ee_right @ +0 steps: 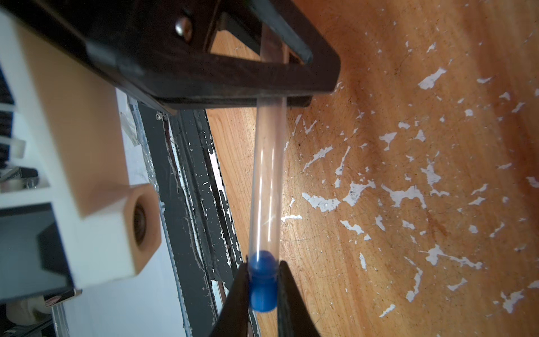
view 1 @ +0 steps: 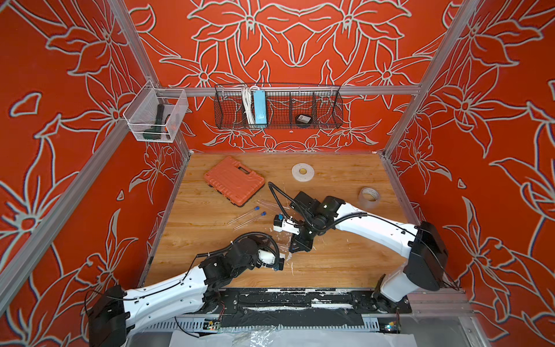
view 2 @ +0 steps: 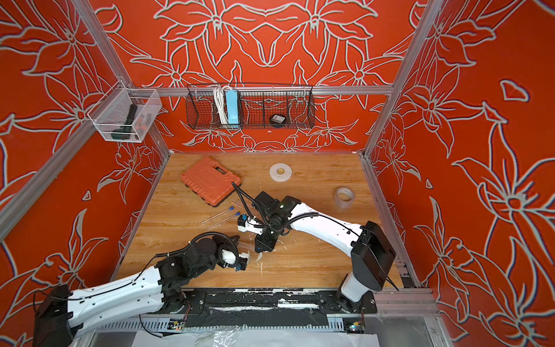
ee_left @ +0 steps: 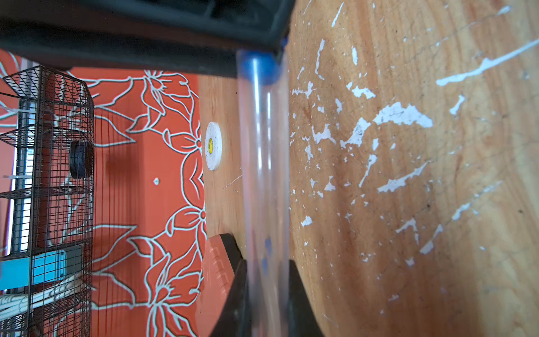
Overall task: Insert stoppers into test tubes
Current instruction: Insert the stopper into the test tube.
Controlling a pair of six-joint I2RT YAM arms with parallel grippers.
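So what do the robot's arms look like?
The left arm and right arm have smooth white shells and chunky black joints. Ribbed black cables loop along them. The left gripper and right gripper have dark, pointed fingers.

Clear slim test tube point(ee_right: 267, 181), blue stopper point(ee_right: 263, 280) partway in its open end, rounded tip inside.

The left arm point(view 1: 168, 296) and right arm point(view 1: 375, 228) both present white moulded shells with black joint housings. Black corrugated conduit point(view 1: 253, 233) arches just behind each end effector. The right gripper point(ee_right: 264, 291) carries matte black, tapered fingers point(ee_right: 233, 306).
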